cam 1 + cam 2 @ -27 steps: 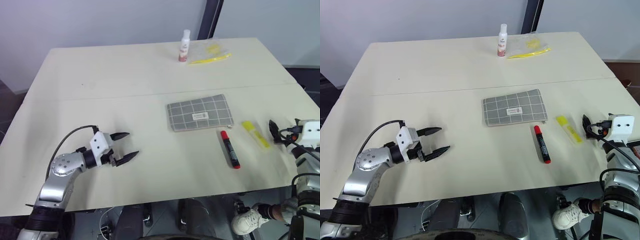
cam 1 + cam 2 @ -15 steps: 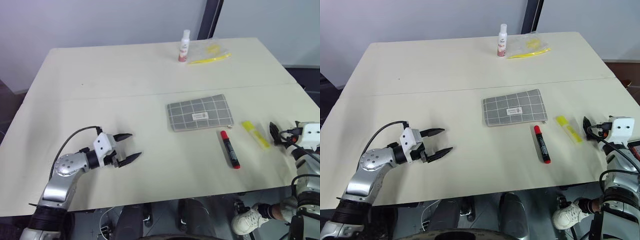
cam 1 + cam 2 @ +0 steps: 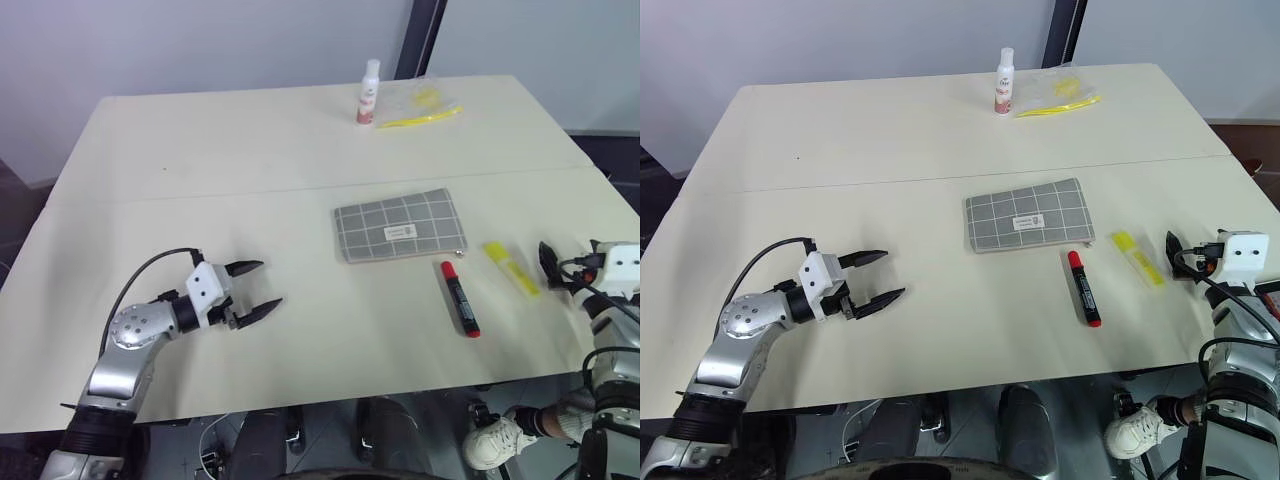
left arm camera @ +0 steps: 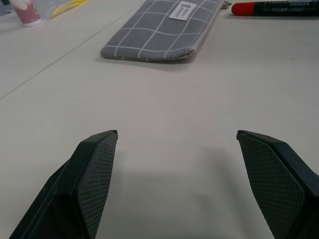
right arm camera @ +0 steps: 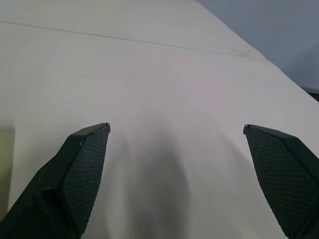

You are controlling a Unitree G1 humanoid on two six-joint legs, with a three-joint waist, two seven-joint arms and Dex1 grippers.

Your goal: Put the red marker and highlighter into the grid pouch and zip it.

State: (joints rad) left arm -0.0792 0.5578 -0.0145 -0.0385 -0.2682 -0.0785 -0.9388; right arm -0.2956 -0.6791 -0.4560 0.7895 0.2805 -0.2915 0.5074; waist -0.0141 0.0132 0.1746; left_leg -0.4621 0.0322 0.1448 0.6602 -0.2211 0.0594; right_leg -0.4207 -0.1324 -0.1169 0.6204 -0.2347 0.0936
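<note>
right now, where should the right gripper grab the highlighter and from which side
Probably across the middle of the highlighter, coming down from above. It lies flat on the table, so only its top and long sides are free. The open right gripper is just beside it; the red marker lies clear of it.

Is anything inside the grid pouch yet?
Its inside is hidden by the fabric. The grid pouch lies flat; the red marker and highlighter still lie outside on the table.
</note>
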